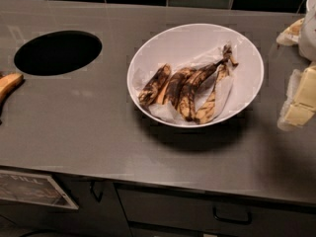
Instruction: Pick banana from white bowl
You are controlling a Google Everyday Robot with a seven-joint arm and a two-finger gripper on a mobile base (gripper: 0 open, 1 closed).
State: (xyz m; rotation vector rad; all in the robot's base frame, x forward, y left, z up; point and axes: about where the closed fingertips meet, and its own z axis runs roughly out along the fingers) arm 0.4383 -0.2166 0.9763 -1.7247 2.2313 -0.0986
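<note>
Banana (185,90) left of end effector (295,65)

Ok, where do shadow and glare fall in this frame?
Camera view: the white bowl casts a dark shadow forward onto the counter; a pale sheen lies on the counter behind it; the gripper, at the right edge, is brightly lit.
</note>
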